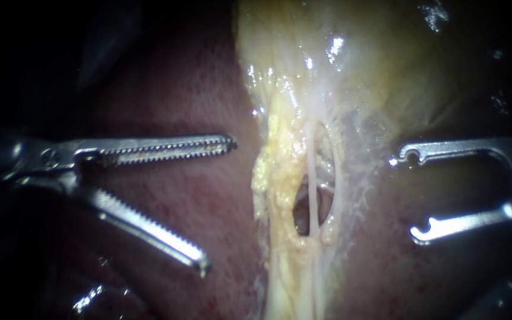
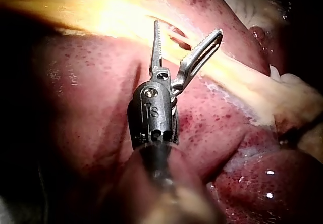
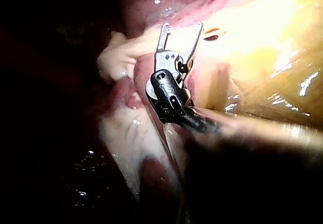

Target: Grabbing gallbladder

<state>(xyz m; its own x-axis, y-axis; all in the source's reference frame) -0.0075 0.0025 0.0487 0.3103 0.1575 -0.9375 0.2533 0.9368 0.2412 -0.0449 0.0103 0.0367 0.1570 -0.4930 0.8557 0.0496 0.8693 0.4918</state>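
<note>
Horizontally, left tool and right tool face the gallbladder, both spread apart, empty.

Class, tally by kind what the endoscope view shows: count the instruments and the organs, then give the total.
Instruments: 2 (left instrument, right instrument, jaws open on both)
Organs: 2 (liver, gallbladder)
Total: 4

Wet glare on the lit gallbladder, edges fall dark
</note>
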